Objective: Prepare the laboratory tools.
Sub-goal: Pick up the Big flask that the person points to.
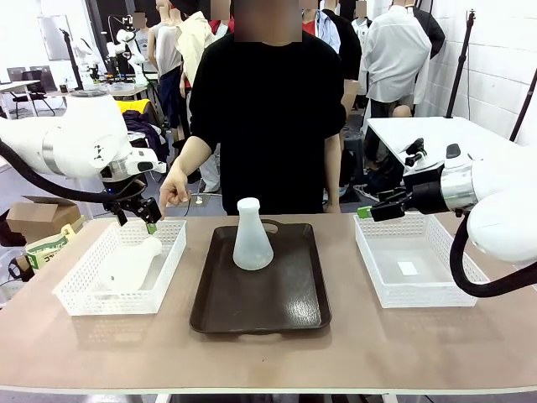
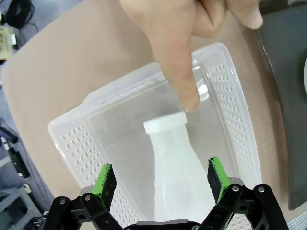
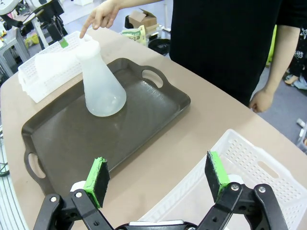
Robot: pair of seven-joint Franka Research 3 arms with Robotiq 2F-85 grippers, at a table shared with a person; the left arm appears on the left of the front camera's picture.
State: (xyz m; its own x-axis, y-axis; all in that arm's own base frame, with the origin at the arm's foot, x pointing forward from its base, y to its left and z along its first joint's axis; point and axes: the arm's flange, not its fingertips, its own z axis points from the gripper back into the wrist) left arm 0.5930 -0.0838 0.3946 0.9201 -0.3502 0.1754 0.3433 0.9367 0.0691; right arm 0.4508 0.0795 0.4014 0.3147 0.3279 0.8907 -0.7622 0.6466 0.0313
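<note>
The job is looking about half finished. The upright flask (image 1: 252, 239) is standing on the far half of the dark tray (image 1: 268, 294) in the middle of the table (image 1: 268, 361), so that one is appearing to be in place already. The lying flask (image 1: 127, 267) is resting on its side in the left basket (image 1: 113, 302), its neck pointing toward the far edge. It is seeming to be the piece left to deal with.

The left gripper (image 1: 141, 220) is hovering above the far end of that basket with its jaws spread wide. In its wrist view the lying flask is showing between the two green pads but below them, and nothing is being gripped. The person's hand (image 1: 174, 191) is reaching over from the far side, one finger pointing down at the flask's neck, close to its rim.

The right gripper (image 1: 367, 212) is hanging above the far left corner of the right basket (image 1: 419, 294), jaws likewise wide apart and holding nothing. What is probably remaining is gripping the lying flask and standing it on the tray near the first.
</note>
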